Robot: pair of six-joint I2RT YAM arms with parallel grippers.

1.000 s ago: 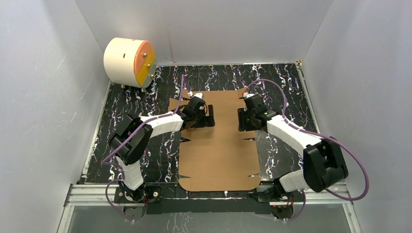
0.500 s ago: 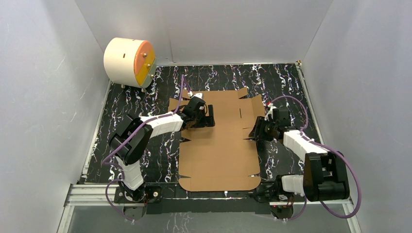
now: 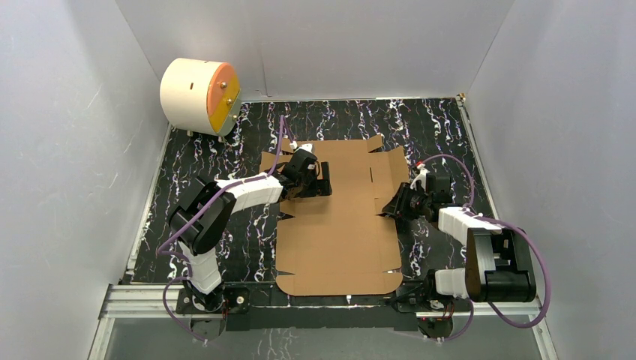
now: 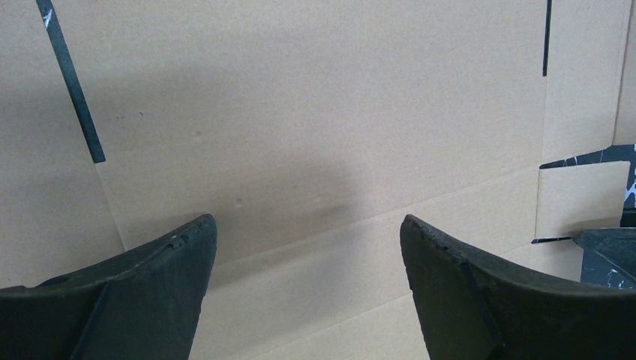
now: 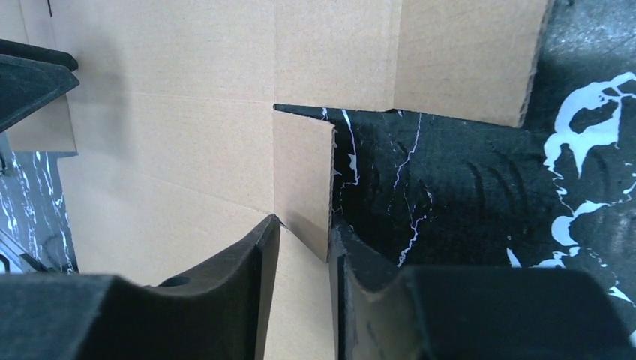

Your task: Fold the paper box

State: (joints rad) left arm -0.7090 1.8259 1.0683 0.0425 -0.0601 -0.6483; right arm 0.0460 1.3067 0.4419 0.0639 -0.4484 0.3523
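Observation:
The paper box (image 3: 337, 232) is a large flat brown cardboard sheet with flaps and slits, lying on the black marbled mat. My left gripper (image 3: 321, 180) is open, low over the sheet's far left part. In the left wrist view its fingers (image 4: 172, 255) stand wide apart over bare cardboard (image 4: 315, 135). My right gripper (image 3: 391, 208) is at the sheet's right edge. In the right wrist view (image 5: 304, 244) its jaws are narrowed onto a small side flap (image 5: 304, 176), which stands up from the sheet.
A cream cylinder with an orange face (image 3: 199, 96) stands at the back left corner. White walls enclose the mat (image 3: 450, 135) on three sides. The far right panel of the sheet (image 3: 391, 166) is slightly raised.
My right arm has shifted a little and come lower at the sheet's right edge and closed on the small side flap. The left arm has not moved.

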